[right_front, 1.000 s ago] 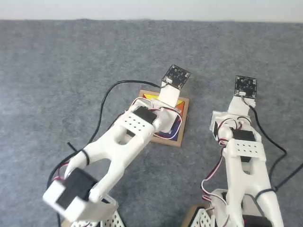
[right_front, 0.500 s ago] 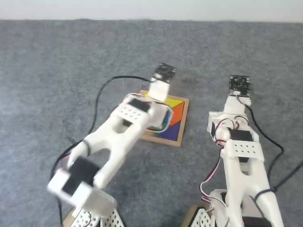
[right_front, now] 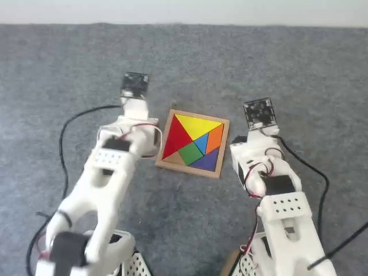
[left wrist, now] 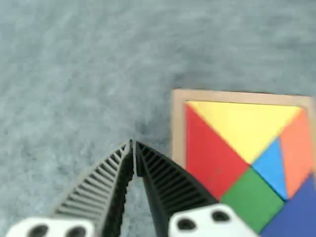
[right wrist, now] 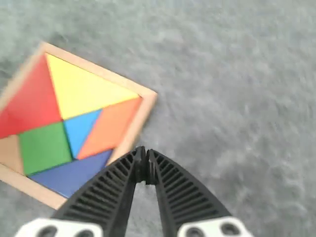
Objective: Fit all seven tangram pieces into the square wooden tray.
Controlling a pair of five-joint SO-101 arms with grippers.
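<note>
The square wooden tray (right_front: 225,122) lies on the grey carpet between the two arms, holding the yellow (right_front: 197,124), red (right_front: 175,138), orange (right_front: 214,138), light blue (right_front: 200,143), green (right_front: 190,153), dark blue (right_front: 206,160) and tan (right_front: 172,157) pieces laid flat. In the left wrist view my left gripper (left wrist: 133,144) is shut and empty, over carpet just beside the tray's rim (left wrist: 176,123). My right gripper (right wrist: 145,150) is shut and empty, at the tray's edge (right wrist: 146,103) by the orange piece (right wrist: 109,127). From above, the left arm (right_front: 133,92) stands left of the tray, the right arm (right_front: 258,114) to its right.
Grey carpet (right_front: 69,69) spreads all around the tray. A black cable (right_front: 75,123) loops beside the left arm. The pale wall strip (right_front: 184,11) runs along the far edge.
The left arm has swung off the tray to its left side, uncovering all the pieces. The right arm has shifted left and nearer the tray.
</note>
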